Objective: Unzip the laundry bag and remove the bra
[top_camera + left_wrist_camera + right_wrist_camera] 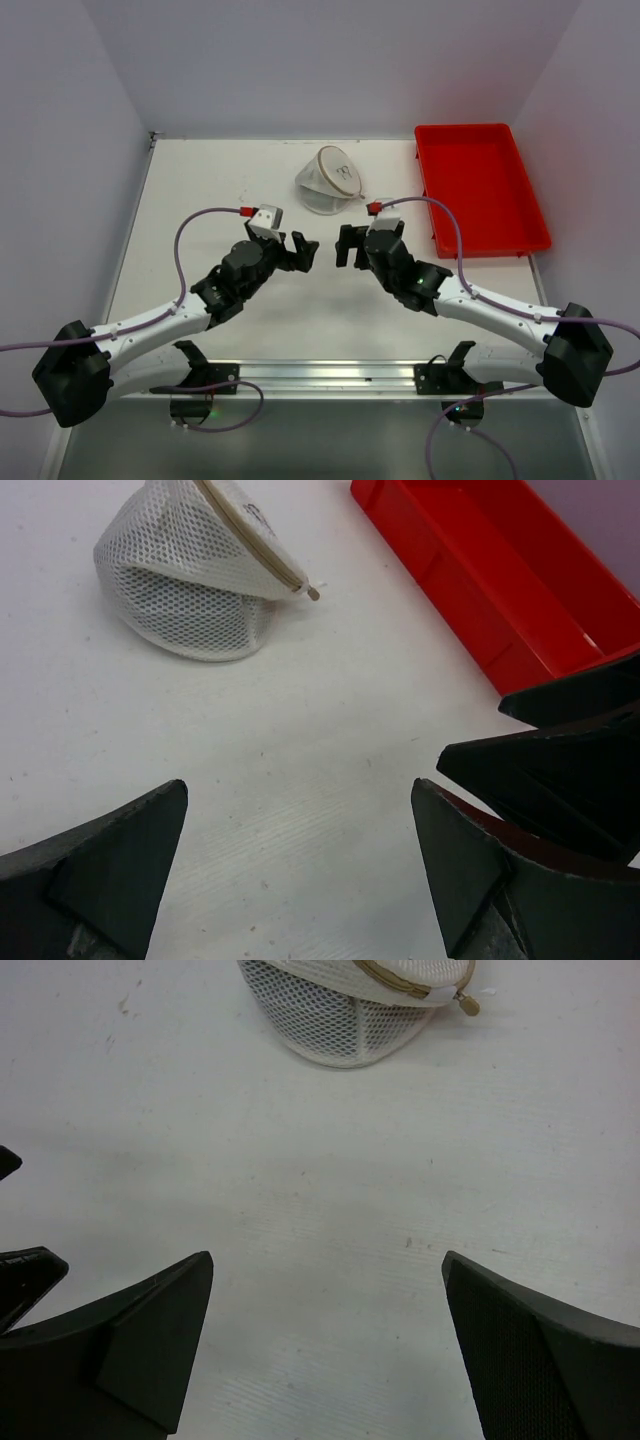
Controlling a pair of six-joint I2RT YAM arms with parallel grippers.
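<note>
Both wide open, empty: left gripper (300,252), right gripper (346,245), short of bag (330,180). Zip (255,550) looks shut. Probably best: left pins bag, right pinches tab (465,1002) squarely.

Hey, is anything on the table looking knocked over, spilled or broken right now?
Only the laundry bag looks askew: it rests tipped on its mesh dome, round lid slanted instead of level. Its zip appears shut, the mesh undamaged. The red tray sits flat; nothing is spilled.
</note>
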